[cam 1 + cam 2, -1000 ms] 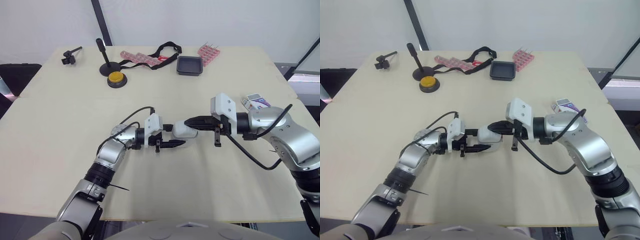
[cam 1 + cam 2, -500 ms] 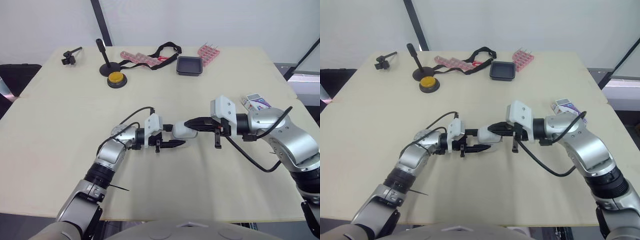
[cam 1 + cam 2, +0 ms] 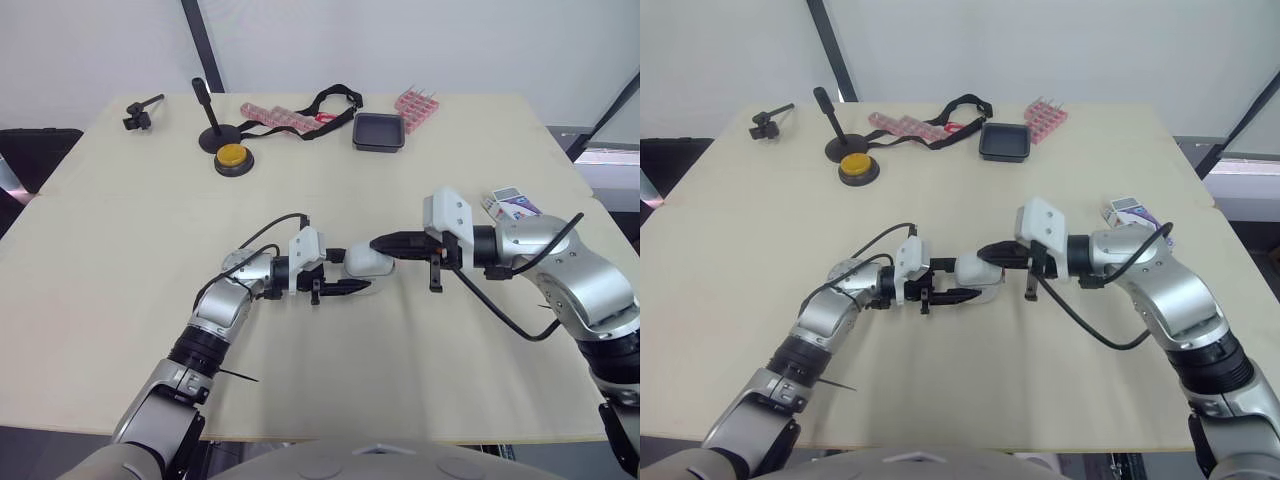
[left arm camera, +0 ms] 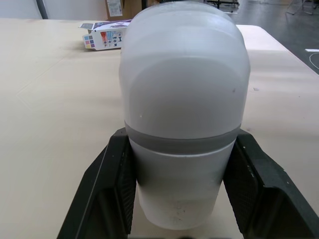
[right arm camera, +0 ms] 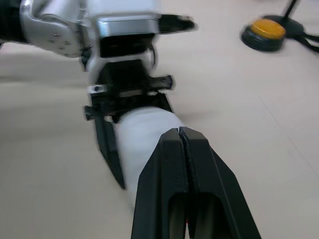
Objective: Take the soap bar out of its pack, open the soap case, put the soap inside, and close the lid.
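Note:
A white oval soap case (image 3: 372, 262) is held over the middle of the table with its lid shut. My left gripper (image 3: 355, 271) is shut on the soap case, and in the left wrist view one black finger (image 4: 107, 191) presses each side of the case (image 4: 184, 99). My right gripper (image 3: 377, 243) comes in from the right, shut, with its tips just above the case. In the right wrist view the closed fingers (image 5: 182, 149) sit over the case (image 5: 142, 132). The colourful soap pack (image 3: 512, 204) lies behind my right forearm near the table's right edge.
Along the far edge stand a black tray (image 3: 380, 131), pink blister packs (image 3: 275, 115), another pink pack (image 3: 417, 104), a black strap (image 3: 335, 98), a yellow button (image 3: 234, 158), a black stand (image 3: 212, 125) and a small clamp (image 3: 143, 110).

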